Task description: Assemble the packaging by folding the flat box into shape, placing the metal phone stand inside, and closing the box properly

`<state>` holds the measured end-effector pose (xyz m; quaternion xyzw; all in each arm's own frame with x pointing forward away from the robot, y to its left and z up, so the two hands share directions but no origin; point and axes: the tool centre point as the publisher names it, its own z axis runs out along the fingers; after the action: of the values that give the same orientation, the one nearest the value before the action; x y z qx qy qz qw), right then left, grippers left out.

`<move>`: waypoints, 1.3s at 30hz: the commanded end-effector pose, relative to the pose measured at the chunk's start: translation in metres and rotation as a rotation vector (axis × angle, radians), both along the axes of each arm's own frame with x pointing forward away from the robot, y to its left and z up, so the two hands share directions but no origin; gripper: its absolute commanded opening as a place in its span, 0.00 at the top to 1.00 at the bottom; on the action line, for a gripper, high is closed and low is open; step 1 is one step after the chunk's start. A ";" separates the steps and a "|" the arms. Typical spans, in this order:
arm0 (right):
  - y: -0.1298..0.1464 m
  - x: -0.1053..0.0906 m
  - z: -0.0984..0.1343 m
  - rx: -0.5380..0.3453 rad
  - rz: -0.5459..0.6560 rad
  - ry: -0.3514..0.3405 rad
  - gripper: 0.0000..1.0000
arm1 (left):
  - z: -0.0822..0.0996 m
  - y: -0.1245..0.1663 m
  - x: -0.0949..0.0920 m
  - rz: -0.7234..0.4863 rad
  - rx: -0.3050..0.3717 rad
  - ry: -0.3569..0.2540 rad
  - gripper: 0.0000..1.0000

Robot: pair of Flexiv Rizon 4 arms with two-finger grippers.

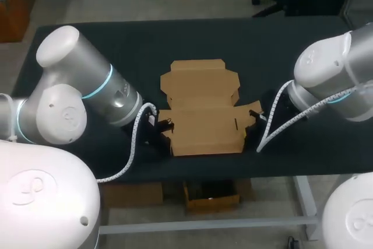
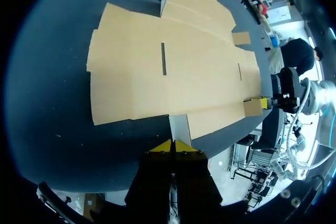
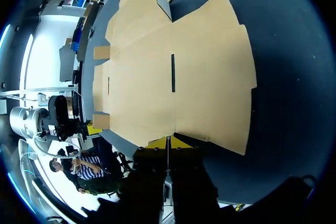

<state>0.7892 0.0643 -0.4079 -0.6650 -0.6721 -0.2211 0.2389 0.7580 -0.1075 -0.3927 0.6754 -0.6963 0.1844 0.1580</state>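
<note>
On the near half of the black table (image 1: 87, 39), square between our 2 arms, lies the box (image 1: 201, 109), opened out flat with no wall raised yet. Its long axis runs from the near edge toward the far one. 2 small flaps stick out sideways across that axis, 1 toward each arm.

And we're on both of them! Our left gripper (image 1: 156, 123) comes in from the left and meets the left flap (image 2: 180, 127) right at its yellow tips. The tips are drawn together, and the flap looks pinched between them, though the contact itself is hard to make out. The rest of the cardboard spreads out ahead of that gripper.

Over on the other side, our right gripper (image 1: 256, 118) mirrors it. Its tips are closed at the right flap (image 2: 252, 107), with the panel's edge lying just over them in its own wrist view.

So neither arm is nearer; each holds its own side, and the sheet lies ahead of both, between them. The next fold, we judge, calls for lifting both sides inward together. The phone stand is not in sight.
</note>
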 end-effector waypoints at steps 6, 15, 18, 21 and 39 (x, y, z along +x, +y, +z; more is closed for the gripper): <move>0.011 -0.002 0.000 -0.046 -0.002 0.016 1.00 | -0.003 -0.010 0.000 -0.008 0.018 -0.004 1.00; 0.015 -0.005 0.001 -0.084 -0.002 0.039 1.00 | -0.002 -0.015 0.003 -0.020 0.028 -0.014 1.00; 0.017 -0.006 0.002 -0.097 -0.005 0.043 1.00 | -0.001 -0.017 0.003 -0.025 0.035 -0.018 1.00; 0.016 -0.007 0.003 -0.109 -0.009 0.045 1.00 | 0.001 -0.018 0.003 -0.029 0.041 -0.022 1.00; 0.014 -0.019 0.002 -0.128 -0.020 0.063 1.00 | 0.000 -0.023 0.004 -0.043 0.057 -0.023 1.00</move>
<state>0.7729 0.0778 -0.4068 -0.6921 -0.6707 -0.1574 0.2153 0.7607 -0.1258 -0.3906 0.6613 -0.7172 0.1718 0.1372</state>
